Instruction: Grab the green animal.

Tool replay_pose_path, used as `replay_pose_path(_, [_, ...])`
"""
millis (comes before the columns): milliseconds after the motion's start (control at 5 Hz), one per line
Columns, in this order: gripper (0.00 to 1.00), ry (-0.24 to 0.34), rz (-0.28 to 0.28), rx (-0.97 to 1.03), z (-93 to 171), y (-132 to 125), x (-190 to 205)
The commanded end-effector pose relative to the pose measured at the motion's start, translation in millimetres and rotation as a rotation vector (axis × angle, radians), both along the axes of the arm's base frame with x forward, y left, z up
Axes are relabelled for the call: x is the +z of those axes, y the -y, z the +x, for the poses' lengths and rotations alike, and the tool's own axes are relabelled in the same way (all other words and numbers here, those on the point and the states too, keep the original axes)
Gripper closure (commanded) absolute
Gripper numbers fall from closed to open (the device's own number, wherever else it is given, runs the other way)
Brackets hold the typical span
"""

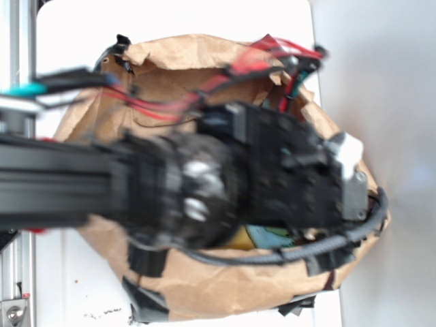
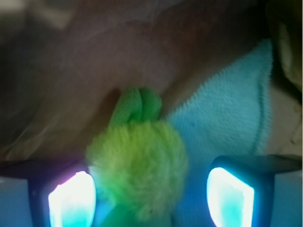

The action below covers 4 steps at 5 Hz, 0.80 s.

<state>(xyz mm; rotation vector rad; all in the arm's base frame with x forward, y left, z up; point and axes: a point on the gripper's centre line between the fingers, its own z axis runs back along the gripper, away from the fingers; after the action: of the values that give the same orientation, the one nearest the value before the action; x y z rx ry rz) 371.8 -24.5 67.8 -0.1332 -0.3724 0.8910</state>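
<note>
The green animal, a fuzzy lime-green plush, fills the lower middle of the wrist view, with a smoother green part sticking up behind it. My gripper is open and straddles it. The left finger is close against the plush, while a gap shows before the right finger. In the exterior view the arm reaches down into a brown paper bag and hides both the jaws and the green animal.
A light teal cloth lies under and to the right of the plush, and a sliver of it shows below the arm. Brown bag walls rise close behind. Black cables loop over the bag's rim.
</note>
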Motion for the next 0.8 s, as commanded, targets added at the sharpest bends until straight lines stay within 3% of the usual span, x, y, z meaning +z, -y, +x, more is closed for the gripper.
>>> replay_pose_path(0, [0.0, -0.037, 0.059, 0.033, 20.0, -0.6, -4.2])
replay_pose_path(200, [1.0, -0.065, 0.06, 0.039, 17.1, -2.8, -8.4])
replay_pose_path(600, [1.0, -0.068, 0.035, 0.046, 12.7, -10.4, -2.9])
